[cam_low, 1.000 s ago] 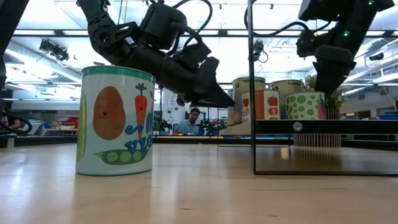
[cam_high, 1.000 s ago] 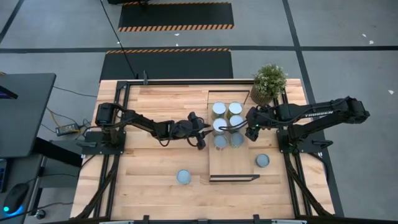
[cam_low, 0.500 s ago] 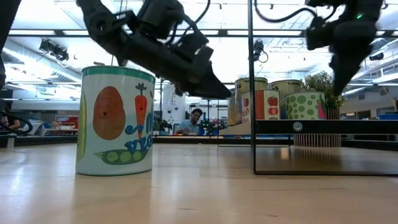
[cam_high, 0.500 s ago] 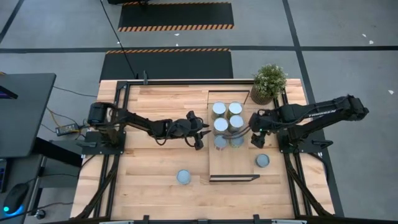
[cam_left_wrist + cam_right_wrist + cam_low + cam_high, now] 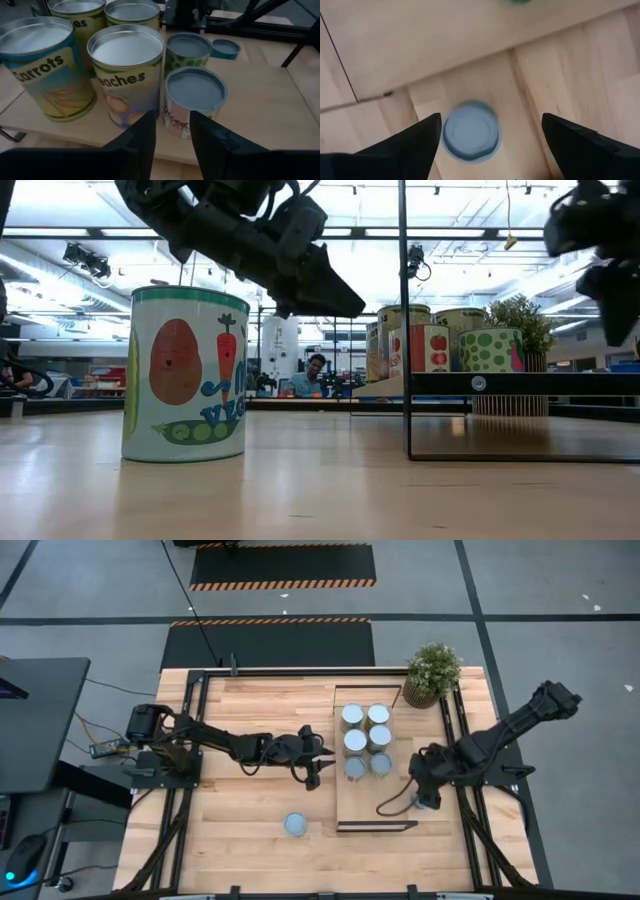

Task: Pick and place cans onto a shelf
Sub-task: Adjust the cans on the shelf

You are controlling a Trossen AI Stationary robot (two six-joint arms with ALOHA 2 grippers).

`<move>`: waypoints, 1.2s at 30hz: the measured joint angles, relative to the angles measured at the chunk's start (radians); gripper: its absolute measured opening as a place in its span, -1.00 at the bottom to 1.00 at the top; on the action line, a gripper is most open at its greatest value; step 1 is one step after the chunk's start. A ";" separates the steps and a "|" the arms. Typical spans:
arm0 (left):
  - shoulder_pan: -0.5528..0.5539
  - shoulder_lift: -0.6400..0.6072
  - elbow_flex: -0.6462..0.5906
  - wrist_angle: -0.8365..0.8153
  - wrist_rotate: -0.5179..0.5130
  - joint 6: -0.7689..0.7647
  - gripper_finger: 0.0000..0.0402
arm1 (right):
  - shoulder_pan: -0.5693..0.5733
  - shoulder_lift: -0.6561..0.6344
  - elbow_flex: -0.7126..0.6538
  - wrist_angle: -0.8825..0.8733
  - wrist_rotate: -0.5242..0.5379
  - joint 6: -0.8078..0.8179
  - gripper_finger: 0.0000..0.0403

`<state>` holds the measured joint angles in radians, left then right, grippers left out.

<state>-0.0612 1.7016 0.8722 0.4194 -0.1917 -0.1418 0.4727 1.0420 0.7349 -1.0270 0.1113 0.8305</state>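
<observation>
Tins labelled "Carrots" [image 5: 42, 70] and "eaches" [image 5: 127, 75] are standing on the light-wood shelf [image 5: 372, 802], the slightly parted, empty left gripper [image 5: 312, 771] hovering beside it while the wide-open right gripper [image 5: 490, 142] is hanging over a blue-topped can [image 5: 471, 131].

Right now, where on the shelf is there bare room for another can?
The shelf is bare on its near half, between the six cans and its black front edge. The far half beside the plant is crowded.
</observation>
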 joint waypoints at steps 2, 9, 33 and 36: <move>0.000 -0.001 0.000 -0.008 0.013 -0.004 -0.37 | 0.037 0.000 -0.018 0.005 0.005 0.015 0.75; -0.005 0.004 0.000 -0.004 0.039 -0.038 -0.37 | 0.089 0.000 -0.059 0.094 0.100 0.029 0.75; -0.141 0.301 0.114 0.267 0.073 0.006 -0.37 | 0.081 -0.002 -0.059 0.122 0.161 -0.022 0.75; -0.141 0.360 0.176 0.243 0.056 0.008 -0.37 | 0.081 -0.002 -0.059 0.130 0.161 -0.014 0.75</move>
<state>-0.2024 2.0614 1.0483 0.6625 -0.1354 -0.1341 0.5533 1.0397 0.6754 -0.8972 0.2722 0.8161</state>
